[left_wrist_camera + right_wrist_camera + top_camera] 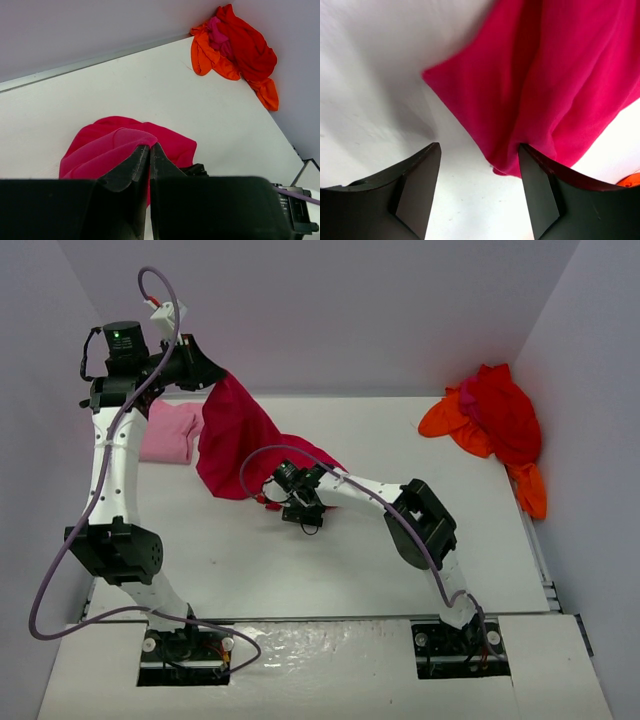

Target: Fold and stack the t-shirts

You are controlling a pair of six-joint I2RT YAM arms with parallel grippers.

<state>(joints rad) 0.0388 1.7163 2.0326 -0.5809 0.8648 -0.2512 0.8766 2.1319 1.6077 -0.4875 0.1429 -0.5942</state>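
crimson-magenta shirt [235, 440] hangs from the left gripper [149, 150], raised over the far left of the table [300, 570], its lower end trailing on the surface near centre. risks: the pinch takes only a small bunch of soft cloth, which may slip out under a pull; the right gripper [479, 146] may close on a doubled fold or on bare table, twisting the shirt. left jaws are clamped on the cloth, almost no gap; right jaws stand wide apart, holding nothing, one finger just beside the shirt's edge, contact unclear. light pink shirt [170, 432] lies far left; red shirt [505, 410] and orange shirt [445, 422] lie heaped in the far right corner.
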